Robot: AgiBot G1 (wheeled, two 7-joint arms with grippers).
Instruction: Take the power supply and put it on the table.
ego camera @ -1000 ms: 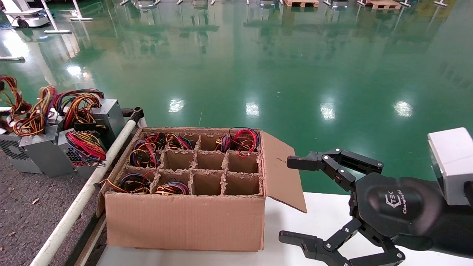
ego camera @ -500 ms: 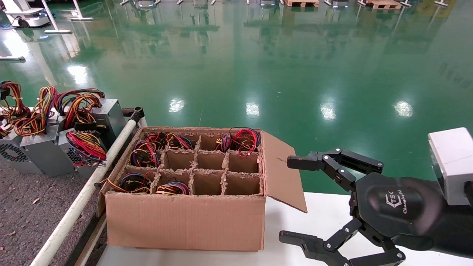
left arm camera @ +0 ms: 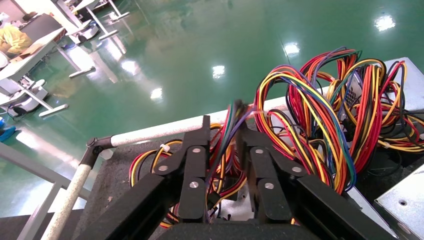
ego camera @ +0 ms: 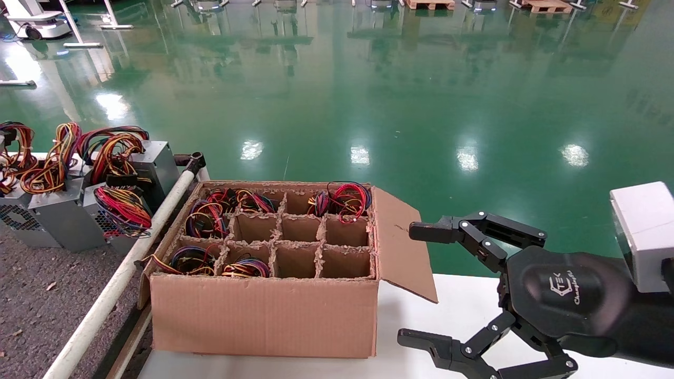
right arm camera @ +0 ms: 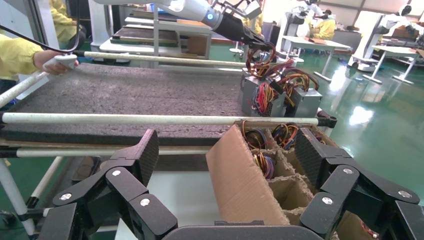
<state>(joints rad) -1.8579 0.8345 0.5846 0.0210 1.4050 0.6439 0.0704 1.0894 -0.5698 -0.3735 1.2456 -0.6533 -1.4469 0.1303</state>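
- Lower now, the power supply [ego camera: 16,213] sits at the bench's [ego camera: 31,295] far left edge beside the other units; earlier its wires rode higher.
- Both wrist views show the left hand [left arm camera: 223,131] pinching its wire bundle [left arm camera: 231,137].
- Beside the cardboard box [ego camera: 263,310], the right hand [ego camera: 421,284] hangs spread.

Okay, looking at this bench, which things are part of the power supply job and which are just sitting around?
In the job:
- power supply, held by its wires
- left gripper, shut on those wires
- table

Just there:
- cardboard box
- other supplies standing on the table
- right gripper, open and parked over the white tabletop
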